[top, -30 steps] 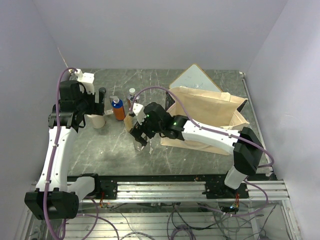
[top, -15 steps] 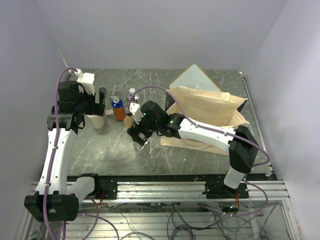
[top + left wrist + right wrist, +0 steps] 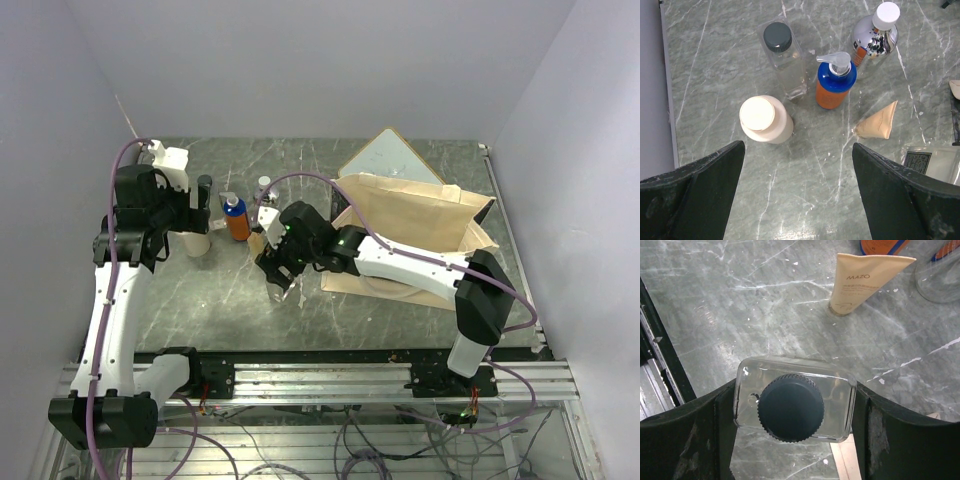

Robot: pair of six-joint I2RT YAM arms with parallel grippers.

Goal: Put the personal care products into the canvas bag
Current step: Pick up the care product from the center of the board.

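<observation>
Left of the bag (image 3: 410, 225), my right gripper (image 3: 278, 278) is clenched on a clear black-capped bottle (image 3: 791, 415) near the desk (image 3: 200, 290). Step in hand: transfer. Next move, in my judgement: lift, swing over the bag's mouth, release. My left gripper (image 3: 797, 150) hangs released above the other products (image 3: 832, 90).

The grey-green marbled table (image 3: 200, 290) I work on carries a white wood-framed board (image 3: 388, 158) at one o'clock; a metal rail (image 3: 330, 381) runs along six.
</observation>
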